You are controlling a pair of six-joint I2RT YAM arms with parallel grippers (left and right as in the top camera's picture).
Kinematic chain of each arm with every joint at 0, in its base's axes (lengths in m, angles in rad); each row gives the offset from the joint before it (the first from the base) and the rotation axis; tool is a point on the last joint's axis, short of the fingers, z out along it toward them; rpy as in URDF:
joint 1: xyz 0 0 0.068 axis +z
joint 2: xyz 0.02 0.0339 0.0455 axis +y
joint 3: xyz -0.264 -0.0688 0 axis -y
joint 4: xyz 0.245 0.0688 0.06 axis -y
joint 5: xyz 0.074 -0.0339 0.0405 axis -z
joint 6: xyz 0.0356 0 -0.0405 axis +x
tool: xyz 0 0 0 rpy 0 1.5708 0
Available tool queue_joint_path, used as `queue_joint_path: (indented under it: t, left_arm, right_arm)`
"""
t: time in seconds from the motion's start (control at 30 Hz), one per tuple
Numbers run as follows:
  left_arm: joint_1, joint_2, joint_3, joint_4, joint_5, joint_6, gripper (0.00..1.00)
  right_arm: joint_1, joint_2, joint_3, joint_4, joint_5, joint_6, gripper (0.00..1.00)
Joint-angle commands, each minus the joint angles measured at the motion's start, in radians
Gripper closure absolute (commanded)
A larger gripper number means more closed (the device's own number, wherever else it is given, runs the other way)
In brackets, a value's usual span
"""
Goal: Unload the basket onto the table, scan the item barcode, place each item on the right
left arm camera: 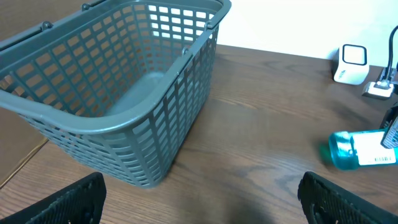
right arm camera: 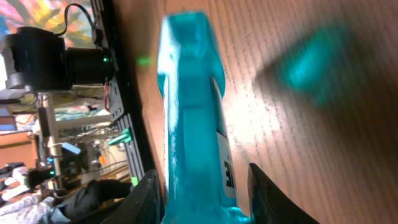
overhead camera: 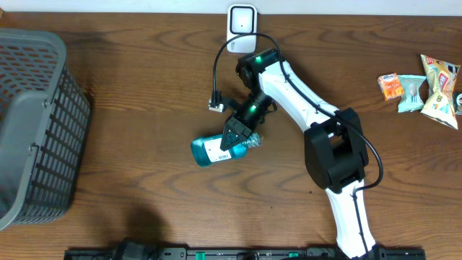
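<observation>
A teal bottle with a white label is held on its side above mid-table; it also shows at the right edge of the left wrist view, bottle. My right gripper reaches down onto its right end. From the right wrist, the bottle fills the space between the two dark fingers, and the gripper is shut on it. A white scanner stands at the table's back edge, apart from the bottle. My left gripper hangs open over bare wood, nothing between its fingers.
A grey mesh basket stands at the left edge, close in front of the left wrist camera as basket. A black cable with a white plug runs along my right arm. Snack packets lie at the far right.
</observation>
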Motion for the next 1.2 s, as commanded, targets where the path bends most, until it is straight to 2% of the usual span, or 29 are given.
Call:
queue_joint_path:
  t: [0.0, 0.17, 0.27, 0.43, 0.53, 0.63, 0.7, 0.8, 0.9, 0.97, 1.13, 1.17]
  left_arm:
    - [0.0, 0.005, 0.002, -0.078, -0.006, 0.017, 0.02]
    - [0.0, 0.005, 0.002, -0.078, -0.006, 0.017, 0.02]
    - [0.0, 0.005, 0.002, -0.078, -0.006, 0.017, 0.02]
    - [0.0, 0.005, 0.002, -0.078, -0.006, 0.017, 0.02]
    - [0.0, 0.005, 0.002, -0.078, -0.006, 0.017, 0.02]
    - [0.0, 0.005, 0.002, -0.078, -0.006, 0.017, 0.02]
    - [0.0, 0.005, 0.002, -0.078, -0.006, 0.017, 0.02]
    - [0.0, 0.005, 0.002, -0.078, -0.006, 0.017, 0.02]
    - [0.0, 0.005, 0.002, -0.078, -0.006, 0.017, 0.02]
    - [0.0, 0.005, 0.002, -0.078, -0.006, 0.017, 0.02]
    - [0.0, 0.005, 0.002, -0.078, -0.006, 0.017, 0.02]
    - [0.0, 0.005, 0.002, -0.078, -0.006, 0.017, 0.02]
  right_arm:
    - [-0.006, -0.002, 0.027, 0.011, -0.077, -0.038, 0.99]
    - [0.016, -0.002, -0.009, 0.126, 0.066, -0.009, 0.99]
    - [0.041, -0.002, -0.079, 0.256, 0.313, 0.172, 0.99]
    - [0.069, -0.002, -0.172, 0.412, 0.593, 0.364, 0.99]
    - [0.078, -0.002, -0.212, 0.434, 0.693, 0.434, 0.99]
    - [0.079, -0.002, -0.233, 0.406, 0.712, 0.436, 0.98]
    - [0.079, -0.002, -0.25, 0.387, 0.722, 0.435, 0.77]
    - [0.079, -0.002, -0.318, 0.385, 0.769, 0.435, 0.56]
    - [0.08, -0.002, -0.368, 0.386, 0.807, 0.435, 0.47]
    - [0.082, -0.002, -0.386, 0.386, 0.811, 0.435, 0.37]
    - [0.084, -0.002, -0.428, 0.392, 0.818, 0.469, 0.74]
    - [0.085, -0.002, -0.428, 0.392, 0.818, 0.488, 0.76]
